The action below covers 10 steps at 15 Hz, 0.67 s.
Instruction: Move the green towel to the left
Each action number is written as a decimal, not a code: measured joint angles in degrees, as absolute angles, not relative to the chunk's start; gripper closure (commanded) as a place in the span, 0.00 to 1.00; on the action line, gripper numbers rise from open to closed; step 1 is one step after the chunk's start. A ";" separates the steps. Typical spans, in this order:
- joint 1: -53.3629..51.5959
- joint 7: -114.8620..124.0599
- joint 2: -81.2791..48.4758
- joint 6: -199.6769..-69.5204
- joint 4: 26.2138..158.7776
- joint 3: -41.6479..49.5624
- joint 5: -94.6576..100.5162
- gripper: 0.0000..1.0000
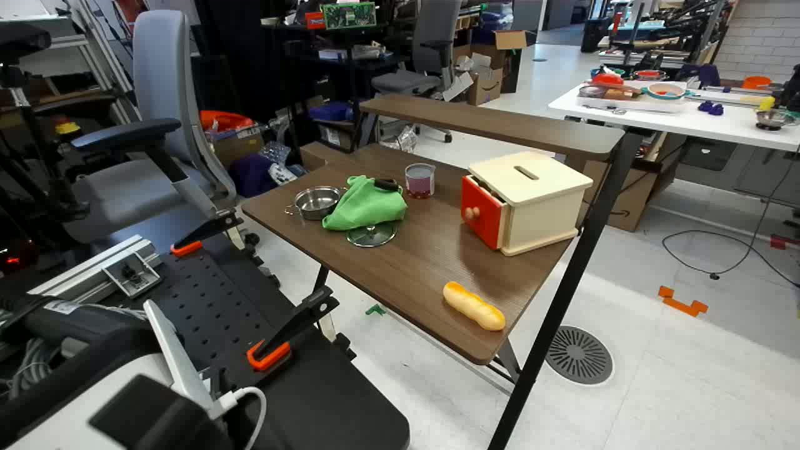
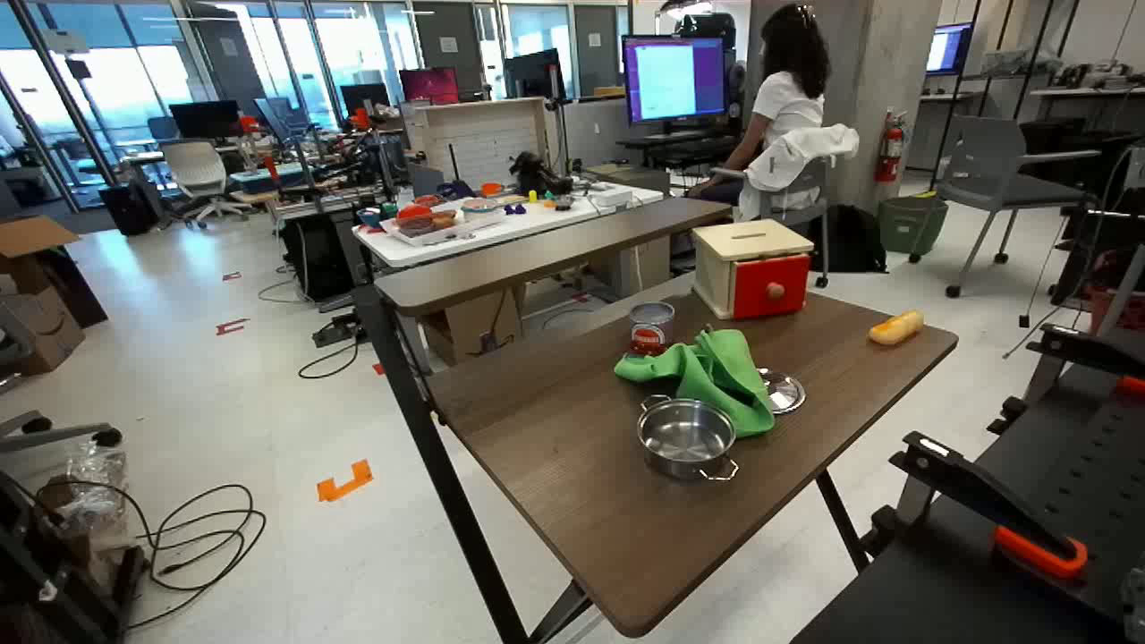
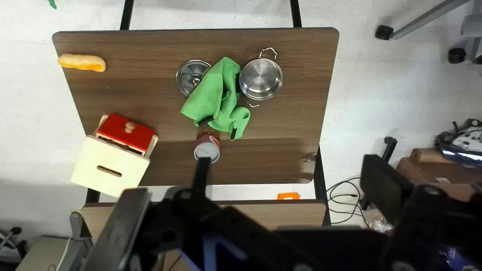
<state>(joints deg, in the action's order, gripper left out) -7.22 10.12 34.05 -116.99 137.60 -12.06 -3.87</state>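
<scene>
The green towel (image 1: 367, 206) lies crumpled on the brown table, and it also shows in an exterior view (image 2: 707, 371) and in the wrist view (image 3: 214, 98). It lies between a metal pot (image 3: 261, 79) and a metal lid (image 3: 192, 76), partly over the lid. Dark items poke out from under its folds; what they are I cannot tell. My gripper (image 3: 288, 165) shows in the wrist view with its two fingers wide apart and nothing between them. It is high above the table, apart from the towel. The gripper is not seen in the exterior views.
A can (image 1: 419, 181) stands close to the towel. A wooden box (image 1: 531, 194) with a red drawer (image 2: 769, 284) and a toy bread (image 1: 474, 306) are on the same brown table (image 2: 555, 483). A raised shelf (image 1: 487, 122) runs along one long side of the table.
</scene>
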 measured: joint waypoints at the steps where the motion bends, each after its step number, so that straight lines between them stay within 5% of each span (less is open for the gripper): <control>1: -7.22 10.12 34.08 -116.99 137.58 -12.06 -3.87 0.00; 10: -7.30 14.25 30.07 -130.35 144.53 -16.32 -1.73 0.00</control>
